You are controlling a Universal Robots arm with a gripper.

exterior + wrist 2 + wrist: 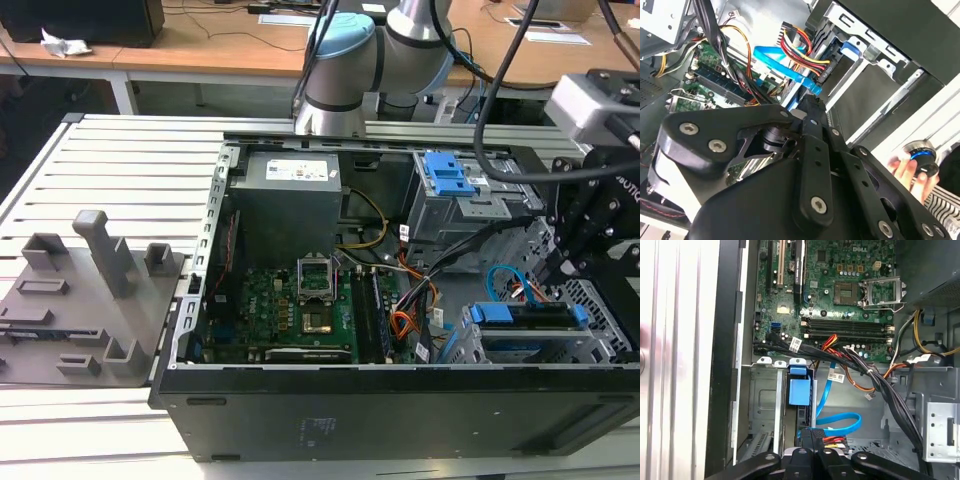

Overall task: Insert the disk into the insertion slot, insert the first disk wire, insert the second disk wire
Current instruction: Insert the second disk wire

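Observation:
The disk [525, 318], in its blue carrier [800, 390], sits inside the insertion slot, a low silver cage [602, 338] [762, 405] at the case's front corner on the exterior view's right. My gripper [553, 268] reaches down beside the disk's rear end. Its fingers [811, 445] are shut at the end of a flat blue data wire, by the disk's back edge. The flat blue data wire [840, 422] [503, 280] loops to the same end of the disk. In the second wrist view the gripper [810, 102] points toward the blue wire [780, 67].
The open case holds a motherboard [290, 310], a grey power supply [290, 200] and a taller grey bay with a blue latch [450, 185]. Cable bundles [875, 375] cross beside the cage. A grey fixture plate [80, 300] lies outside. A person's hand [907, 170] rests on a knob.

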